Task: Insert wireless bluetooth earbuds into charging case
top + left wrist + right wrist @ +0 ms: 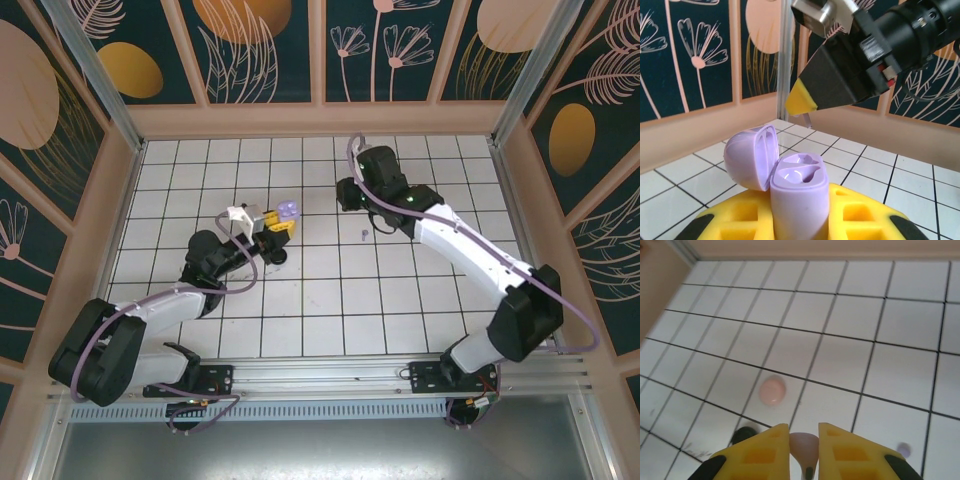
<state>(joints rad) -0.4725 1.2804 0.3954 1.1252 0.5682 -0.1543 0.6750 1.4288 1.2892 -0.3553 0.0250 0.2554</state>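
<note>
The insertion step is in hand: the left gripper point(274, 221) clamps the open lilac case point(799, 200) upright above the table point(330, 310), left of its middle, lid swung back, both sockets seemingly empty. The right gripper point(804, 432) pinches a pale earbud point(802, 447), probably lilac, near the case. Next it must point the stem down over one socket; a second lilac earbud point(362, 236) lies near the table's middle

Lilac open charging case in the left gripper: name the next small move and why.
Probably carry the right gripper, shut on a pale stemmed earbud, across to above the lilac plastic charging case: the left gripper holds it lid-open, and both sockets look empty.
</note>
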